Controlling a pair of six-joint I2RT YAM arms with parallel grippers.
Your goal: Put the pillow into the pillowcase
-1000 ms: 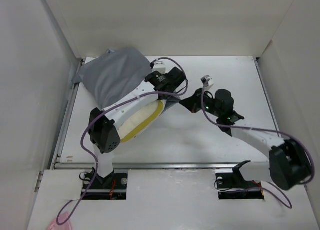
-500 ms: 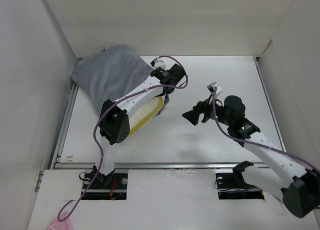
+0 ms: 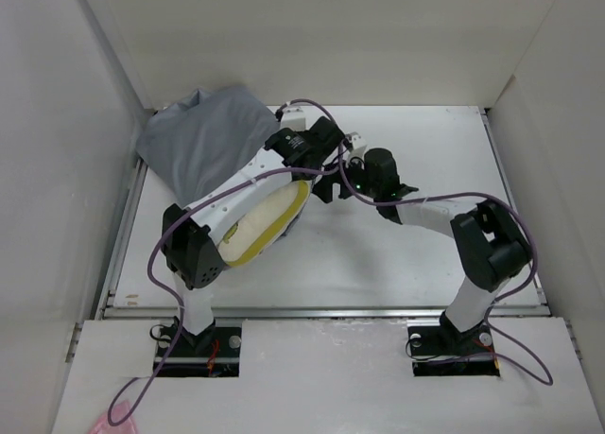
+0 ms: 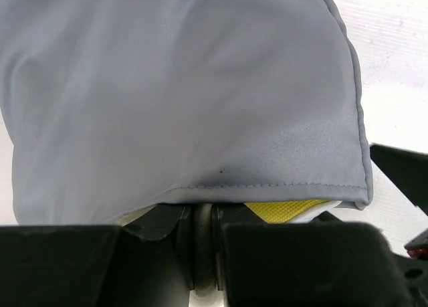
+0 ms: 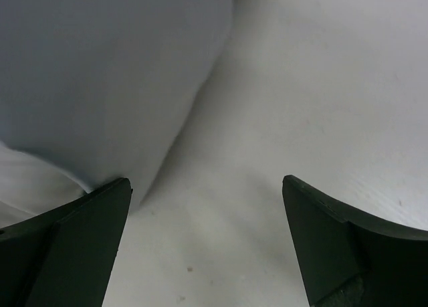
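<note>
The grey pillowcase [image 3: 208, 146] lies bunched at the back left of the table. The cream pillow [image 3: 265, 221] with its yellow edge band sticks out of the pillowcase's open end toward the front. My left gripper [image 3: 301, 164] is shut on the pillow's end [image 4: 267, 185], just above its yellow edge [image 4: 287, 210]; its jaws [image 4: 202, 210] pinch together. My right gripper [image 3: 333, 177] stands open right beside that opening. In the right wrist view its fingers [image 5: 206, 182] hold nothing, with the pillowcase [image 5: 100, 73] by the left finger and bare table between them.
White walls [image 3: 57, 169] close in the table on the left, back and right. The pillowcase's far corner lies against the left wall. Purple cables [image 3: 312, 108] loop over both arms. The table's front rail [image 3: 321, 311] runs behind the arm bases.
My right gripper opened, drew back to the right, then swung in left to the pillowcase's opening. The left gripper stayed shut on the pillow and shifted slightly.
</note>
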